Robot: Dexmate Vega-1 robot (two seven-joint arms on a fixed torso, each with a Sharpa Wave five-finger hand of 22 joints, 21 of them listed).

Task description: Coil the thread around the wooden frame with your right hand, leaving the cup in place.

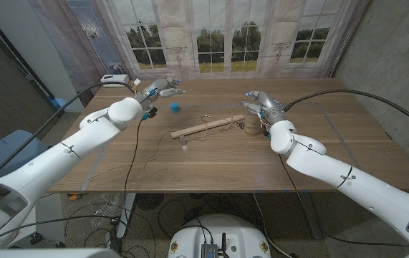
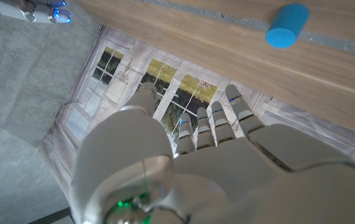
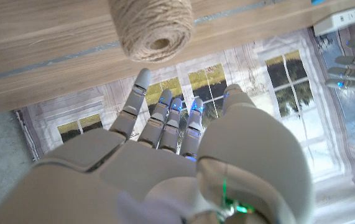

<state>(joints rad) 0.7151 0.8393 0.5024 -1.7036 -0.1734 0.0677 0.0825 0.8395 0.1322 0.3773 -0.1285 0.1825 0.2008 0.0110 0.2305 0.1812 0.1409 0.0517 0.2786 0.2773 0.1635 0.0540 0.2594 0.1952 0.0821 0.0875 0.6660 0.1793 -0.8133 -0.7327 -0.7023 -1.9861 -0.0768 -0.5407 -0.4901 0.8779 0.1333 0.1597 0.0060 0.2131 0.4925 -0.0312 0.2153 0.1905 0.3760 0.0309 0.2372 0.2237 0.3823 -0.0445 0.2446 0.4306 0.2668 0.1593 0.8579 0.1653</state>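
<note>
My right hand (image 1: 256, 99) hung over the desk's (image 1: 211, 161) middle-right, fingers apart, holding nothing, just beside the twine spool (image 1: 251, 126). Wooden frame (image 1: 208, 127) lay slantwise mid-desk, thread (image 1: 190, 140) trailing off it toward the front edge. Blue cup (image 1: 173, 107) stood nr the far left, w/ my left hand (image 1: 162, 88) close by, fingers extended, also empty.

The thread (image 1: 154, 154) is too thin to trace across the table (image 1: 211, 168), and the right hand (image 1: 256, 102) partly hides the twine spool (image 1: 251, 126).
</note>
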